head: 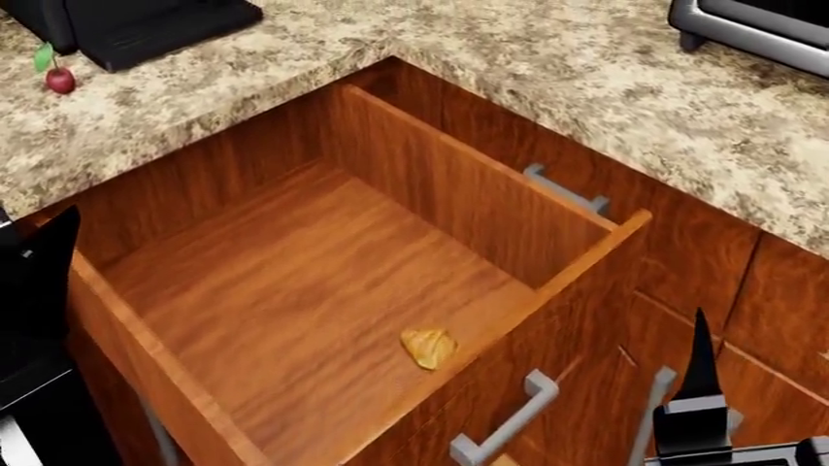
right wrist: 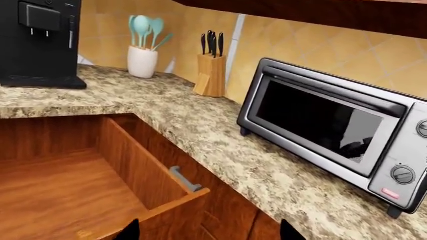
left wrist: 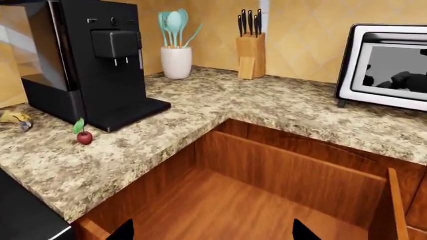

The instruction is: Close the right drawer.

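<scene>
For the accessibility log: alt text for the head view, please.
The drawer stands wide open below a granite counter, with a small yellow item on its floor. A cherry lies on the counter; a toaster oven shows at the edge.

Open drawer (left wrist: 253, 200) below a granite counter (left wrist: 200, 115). On the counter: coffee machine (left wrist: 87, 60), cherry (left wrist: 84, 137), utensil jar (left wrist: 176, 61), knife block (left wrist: 251, 55), toaster oven (left wrist: 387, 65).

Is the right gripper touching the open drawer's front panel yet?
Apart. In the head view the right gripper hangs to the side of the right drawer, with cabinet front showing between its fingertip and the drawer's front panel.
</scene>
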Tool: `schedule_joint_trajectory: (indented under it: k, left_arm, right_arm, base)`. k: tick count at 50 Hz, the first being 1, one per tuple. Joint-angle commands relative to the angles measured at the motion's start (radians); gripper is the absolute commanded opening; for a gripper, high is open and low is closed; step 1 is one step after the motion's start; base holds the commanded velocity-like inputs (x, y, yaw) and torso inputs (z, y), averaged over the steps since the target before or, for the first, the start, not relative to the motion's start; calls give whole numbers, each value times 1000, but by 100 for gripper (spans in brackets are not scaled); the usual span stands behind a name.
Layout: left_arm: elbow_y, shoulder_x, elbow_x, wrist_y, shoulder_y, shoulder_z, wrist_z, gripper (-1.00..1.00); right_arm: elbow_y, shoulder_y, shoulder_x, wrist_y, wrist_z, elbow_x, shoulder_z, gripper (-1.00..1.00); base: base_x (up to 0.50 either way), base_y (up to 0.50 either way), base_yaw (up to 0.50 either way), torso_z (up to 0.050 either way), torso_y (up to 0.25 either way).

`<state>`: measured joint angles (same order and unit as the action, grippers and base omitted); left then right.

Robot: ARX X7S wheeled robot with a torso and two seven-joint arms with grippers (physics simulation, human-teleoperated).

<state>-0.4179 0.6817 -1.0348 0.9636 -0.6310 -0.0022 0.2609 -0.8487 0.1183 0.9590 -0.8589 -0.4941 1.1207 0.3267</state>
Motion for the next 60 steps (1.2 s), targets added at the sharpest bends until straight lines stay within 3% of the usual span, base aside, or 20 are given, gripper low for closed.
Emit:
schedule_joint_trajectory:
  k: [1,36,60]
  left_arm:
    - [-10,1,-9,-2,4,-2,4,100]
    - [-26,24,-41,38,-48,1,39,100]
    - [-30,39,-61,35,-43,-18,44,100]
  right_arm:
    - [2,-24,-13,19,11,-14,12,100]
    - [6,1,3,1,-13,11,-17,100]
    - [-3,19,19,2,-15,15,-30,100]
  base:
    - [203,-211,0,0,0]
    - [265,-277,0,0,1]
    - [42,-44,0,0,0]
